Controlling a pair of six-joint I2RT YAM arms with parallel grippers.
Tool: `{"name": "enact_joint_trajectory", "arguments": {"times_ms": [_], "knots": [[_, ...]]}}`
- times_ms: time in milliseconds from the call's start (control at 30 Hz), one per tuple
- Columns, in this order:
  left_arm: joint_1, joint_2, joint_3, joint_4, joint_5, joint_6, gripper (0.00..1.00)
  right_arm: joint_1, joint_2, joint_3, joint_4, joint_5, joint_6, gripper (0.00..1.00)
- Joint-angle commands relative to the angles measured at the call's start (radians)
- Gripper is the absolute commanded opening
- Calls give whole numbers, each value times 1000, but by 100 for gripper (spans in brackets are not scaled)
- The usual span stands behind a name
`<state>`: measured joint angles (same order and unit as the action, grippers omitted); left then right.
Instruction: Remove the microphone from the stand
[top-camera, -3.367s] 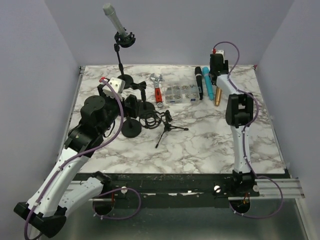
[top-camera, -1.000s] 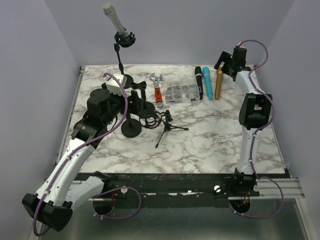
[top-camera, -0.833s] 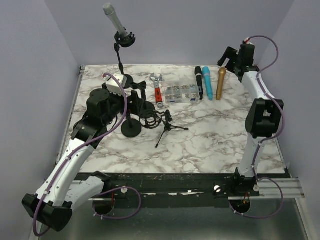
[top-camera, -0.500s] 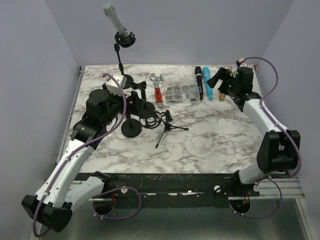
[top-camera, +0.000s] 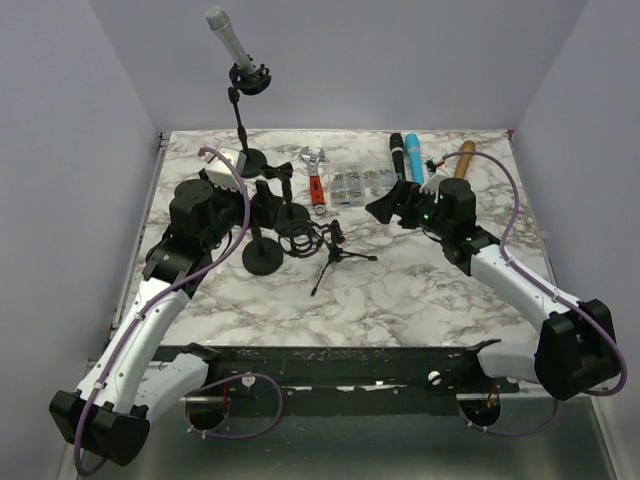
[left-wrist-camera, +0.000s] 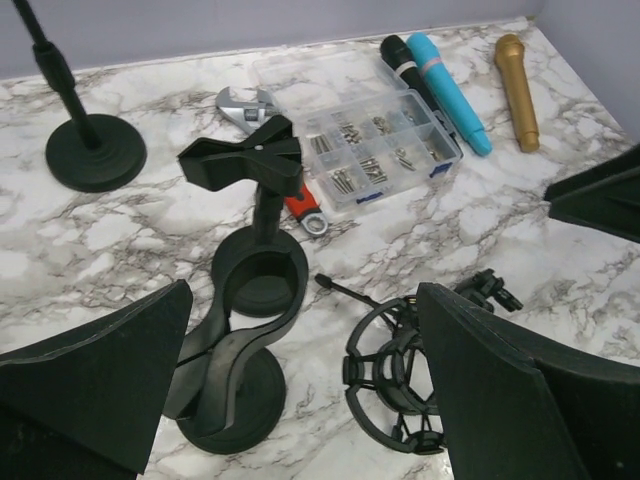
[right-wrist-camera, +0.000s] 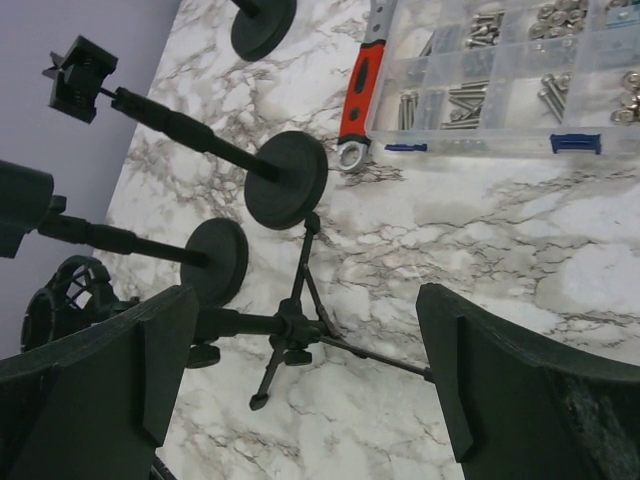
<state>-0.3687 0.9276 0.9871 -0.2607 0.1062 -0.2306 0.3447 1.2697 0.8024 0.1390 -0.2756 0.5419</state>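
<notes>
Both arms empty-handed, mic clipped up high at the back.
Top view: the grey microphone sits tilted in the clip of the tall stand, whose base is at the back of the table, left of centre, so the mic is well above both arms. The left gripper hangs among the short stands, jaws spread wide, holding nothing. The right gripper points left over mid-table, also wide and empty (my guess: neither is placed for the clip yet). Left wrist view: only the tall stand's round base and pole foot show, top left. The microphone is out of frame, with an empty clip stand and a shock mount straight ahead. Right wrist view: a small tripod and a red-handled wrench lie below, no microphone seen.
</notes>
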Motion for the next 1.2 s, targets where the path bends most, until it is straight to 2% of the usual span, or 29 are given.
{"name": "enact_joint_trajectory", "arguments": {"times_ms": [0, 233, 333, 467, 1000, 1167], "knots": [[95, -11, -28, 79, 58, -44, 98, 27, -47, -10, 61, -28, 17, 100], [300, 130, 73, 179, 298, -282, 98, 27, -146, -21, 28, 12, -26, 100], [357, 193, 128, 253, 339, -373, 98, 27, -162, -29, 16, 12, -32, 100], [419, 312, 238, 373, 348, -415, 98, 27, -151, -40, 31, -9, -38, 100], [474, 963, 774, 921, 435, -593, 98, 27, -106, -50, 25, 5, -85, 100], [475, 1124, 952, 919, 422, -537, 98, 27, -95, -39, -5, 34, -108, 100]]}}
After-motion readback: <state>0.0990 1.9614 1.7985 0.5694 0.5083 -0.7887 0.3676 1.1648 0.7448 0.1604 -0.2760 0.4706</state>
